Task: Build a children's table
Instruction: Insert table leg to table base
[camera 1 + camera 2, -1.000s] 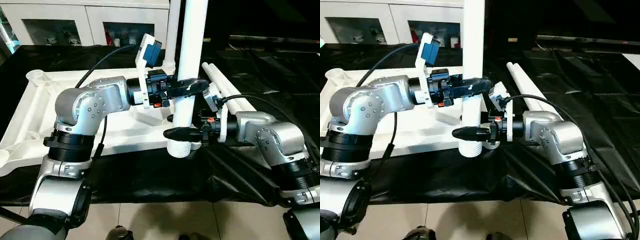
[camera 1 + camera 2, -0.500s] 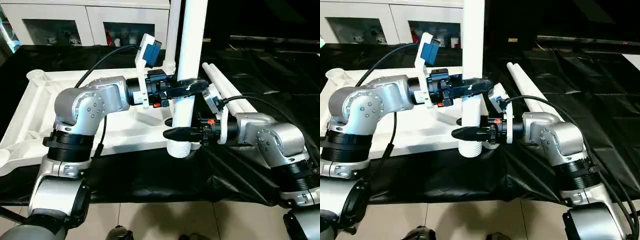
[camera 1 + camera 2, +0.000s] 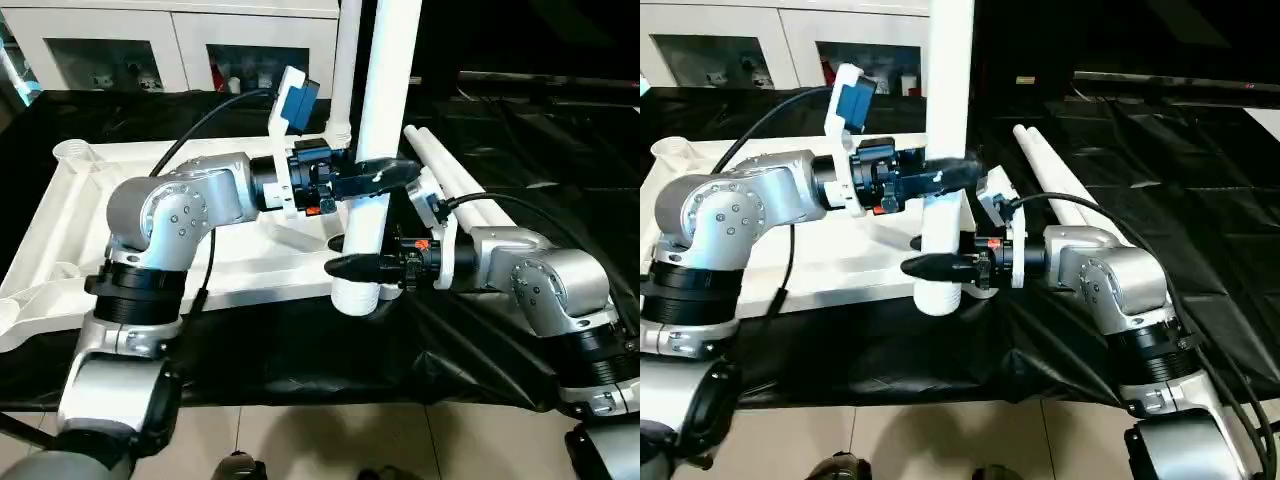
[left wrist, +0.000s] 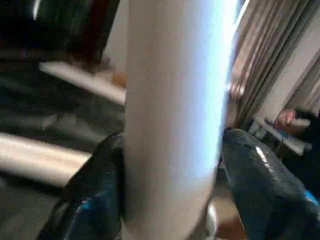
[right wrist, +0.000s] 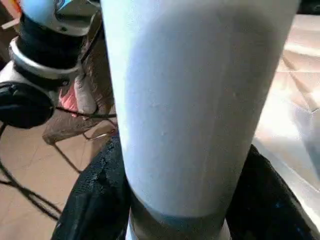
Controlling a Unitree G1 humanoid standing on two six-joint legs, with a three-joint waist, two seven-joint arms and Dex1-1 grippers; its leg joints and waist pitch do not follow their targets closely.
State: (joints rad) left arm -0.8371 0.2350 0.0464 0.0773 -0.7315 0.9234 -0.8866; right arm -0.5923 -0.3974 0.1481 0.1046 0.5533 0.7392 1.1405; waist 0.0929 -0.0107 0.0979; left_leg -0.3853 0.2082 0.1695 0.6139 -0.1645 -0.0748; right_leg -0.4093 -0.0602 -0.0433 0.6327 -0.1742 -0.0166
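The black-covered work surface [image 3: 520, 150] took up most of the scene, with white cabinets [image 3: 130, 40] along the back wall behind it. On the cloth lay the white table top [image 3: 70, 230], underside up, its ribs and a round corner socket [image 3: 72, 150] plain to see at the far left corner.

Both silver arms reached inward over the near edge of that top. Between them stood the leg [image 3: 375, 150], a long white tube held nearly upright, tilted a touch, its ribbed lower end [image 3: 355, 295] hanging just above the dark cloth beside the top's near right corner. Its upper end ran out past the top of the head views.

The left gripper [image 3: 375, 178] was clamped on the leg higher up, black fingers [image 4: 95, 200] pressed to either side of the tube in its wrist view. The right gripper [image 3: 360, 266] gripped the same leg lower down, near the ribbed end, its fingers [image 5: 95, 200] hugging both sides of the tube.

Behind them another leg [image 3: 345, 70] stood upright at the top's far right corner. Two more legs [image 3: 455, 175] lay side by side on the cloth to the right, touching along their length.
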